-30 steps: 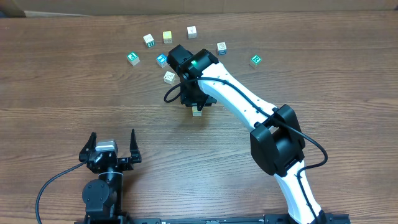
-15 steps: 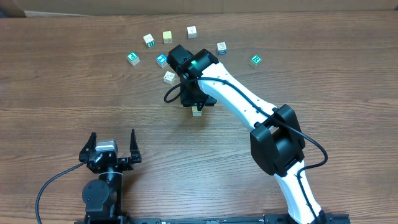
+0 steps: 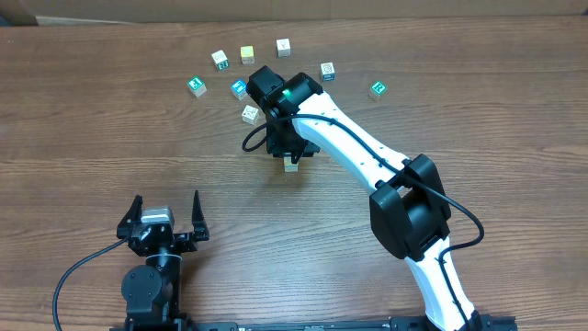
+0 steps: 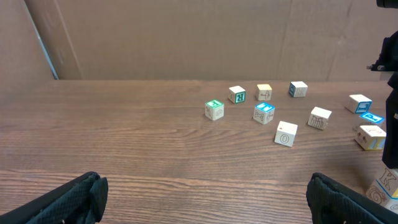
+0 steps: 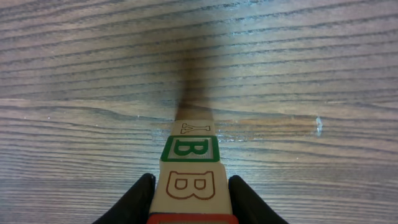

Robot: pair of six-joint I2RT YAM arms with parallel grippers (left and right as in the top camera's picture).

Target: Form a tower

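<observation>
Tower [image 5: 189, 150] flanked at top by R gripper [image 5: 191, 190]; grip vs. gap can't be told. L gripper [image 3: 167, 207] seen spread wide, well apart.

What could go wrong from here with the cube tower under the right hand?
1. The right hand closely flanks the top of the narrow tower. Opening unevenly or lifting off at an angle could drag the upper cubes and topple the stack.
2. The right arm reaches in close beside a blue loose cube and a pale loose cube. A low swing away could knock them out of place.
</observation>
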